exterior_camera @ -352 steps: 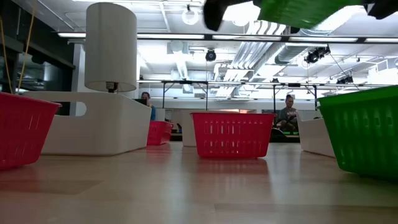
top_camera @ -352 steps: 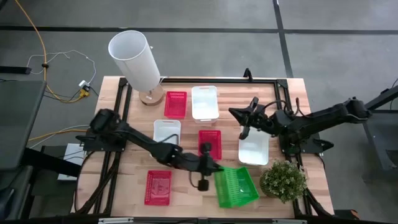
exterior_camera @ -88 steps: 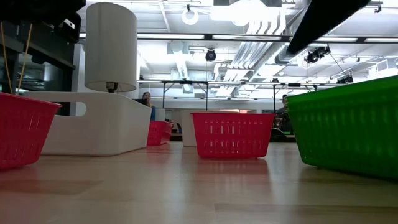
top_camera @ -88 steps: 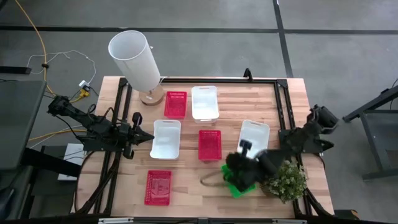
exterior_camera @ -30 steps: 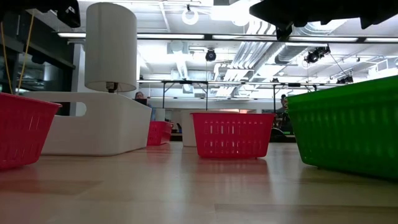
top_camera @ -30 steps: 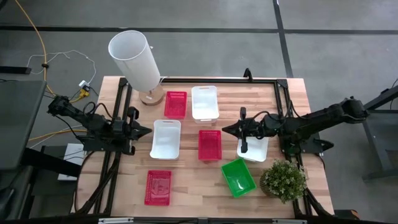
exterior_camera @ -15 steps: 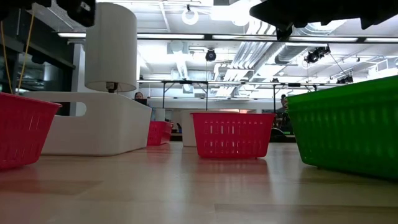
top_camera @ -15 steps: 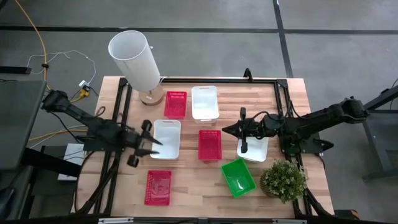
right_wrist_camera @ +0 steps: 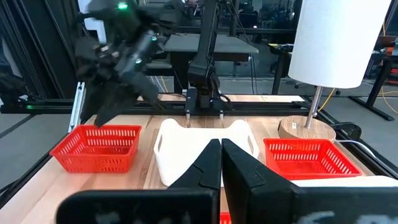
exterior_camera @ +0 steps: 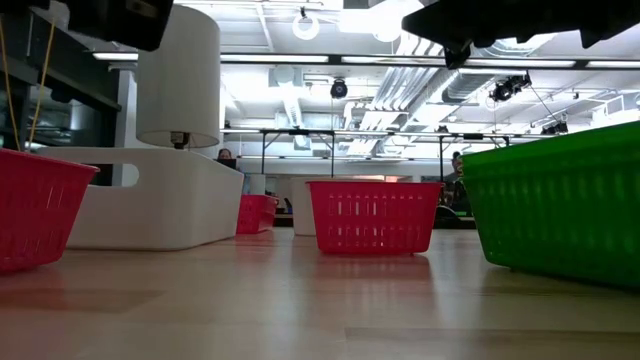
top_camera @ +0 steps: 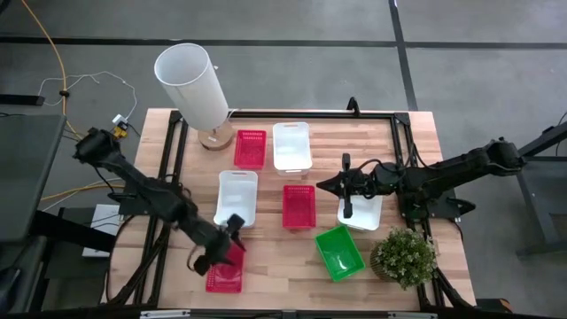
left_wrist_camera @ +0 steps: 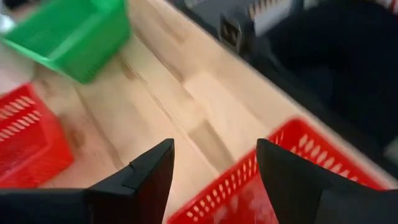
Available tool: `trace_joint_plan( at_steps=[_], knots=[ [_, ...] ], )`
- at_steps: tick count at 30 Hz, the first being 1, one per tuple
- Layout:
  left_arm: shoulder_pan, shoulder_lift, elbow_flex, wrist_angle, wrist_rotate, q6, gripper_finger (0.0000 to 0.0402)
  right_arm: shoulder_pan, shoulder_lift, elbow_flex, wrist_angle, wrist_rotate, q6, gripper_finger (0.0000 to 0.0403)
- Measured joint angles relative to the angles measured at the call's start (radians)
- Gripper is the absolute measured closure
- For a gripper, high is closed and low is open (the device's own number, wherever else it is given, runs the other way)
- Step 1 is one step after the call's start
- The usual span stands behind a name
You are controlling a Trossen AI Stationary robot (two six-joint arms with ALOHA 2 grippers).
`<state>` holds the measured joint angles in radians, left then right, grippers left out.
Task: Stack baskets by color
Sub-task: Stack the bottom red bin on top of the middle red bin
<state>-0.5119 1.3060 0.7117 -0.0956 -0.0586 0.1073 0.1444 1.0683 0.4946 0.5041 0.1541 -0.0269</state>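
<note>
Three red baskets rest on the table: one far back (top_camera: 250, 148), one in the middle (top_camera: 299, 206), one near left (top_camera: 225, 271). Three white baskets sit at the back (top_camera: 291, 145), left of middle (top_camera: 237, 197) and right (top_camera: 363, 215). A green basket (top_camera: 339, 252) stands near right. My left gripper (top_camera: 219, 244) hangs open, tipped downward, over the near-left red basket (left_wrist_camera: 273, 186), its fingers apart above the basket's rim. My right gripper (top_camera: 342, 188) is shut and level above the right white basket, holding nothing.
A tall white cylinder (top_camera: 190, 84) on a wooden foot stands at the far left corner. A potted green plant (top_camera: 403, 257) sits at the near right corner, beside the green basket. Black frame rails run along the table's left and right sides.
My left gripper has swung from the table's left edge toward the near edge, over the near-left red basket, tipping downward, and it has opened. My right arm and the green basket have shifted; the other baskets have stayed where they were.
</note>
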Motion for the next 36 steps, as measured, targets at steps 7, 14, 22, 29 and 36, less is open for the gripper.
trace_joint_plan(
  at_steps=[7,14,22,29,36],
  knots=[
    [-0.08,0.184,0.136,-0.122,-0.105,0.182,0.0187,0.0,0.0,0.0,-0.001,0.0,0.0,0.0402],
    [-0.097,0.324,0.19,-0.127,-0.153,0.32,0.0188,0.0,0.0,0.0,-0.012,0.0,0.0,0.0402],
    [-0.085,0.401,0.199,-0.152,-0.152,0.349,0.0188,0.0,0.0,0.0,-0.023,0.0,0.004,0.0402],
    [-0.075,0.399,0.199,-0.155,-0.147,0.342,0.0228,0.0,0.0,0.0,-0.024,0.0,0.011,0.0402],
    [-0.074,0.397,0.265,-0.205,-0.093,0.307,0.0374,0.0,0.0,0.0,-0.026,0.002,0.011,0.0402]
  ],
)
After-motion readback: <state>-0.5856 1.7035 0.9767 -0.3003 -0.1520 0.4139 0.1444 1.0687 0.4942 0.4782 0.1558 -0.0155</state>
